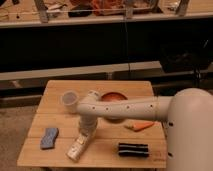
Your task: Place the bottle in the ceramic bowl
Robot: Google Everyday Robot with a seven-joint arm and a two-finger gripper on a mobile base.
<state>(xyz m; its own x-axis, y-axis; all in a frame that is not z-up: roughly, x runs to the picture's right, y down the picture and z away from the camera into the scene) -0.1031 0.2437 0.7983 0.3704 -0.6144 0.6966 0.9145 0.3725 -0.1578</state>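
Note:
The bottle (76, 148), whitish with a pale label, lies on the wooden table (107, 148) near its front edge, left of centre. My gripper (85, 137) points down at the end of the white arm and is shut on the bottle's upper end. The ceramic bowl (114, 96), orange-brown, sits at the back middle of the table, its front part hidden behind my arm. The bottle's far tip is covered by the gripper.
A translucent plastic cup (69, 100) stands left of the bowl. A blue sponge (49, 138) lies at the front left. An orange carrot-like piece (140, 126) lies right of the arm, and a black object (133, 149) sits near the front right edge.

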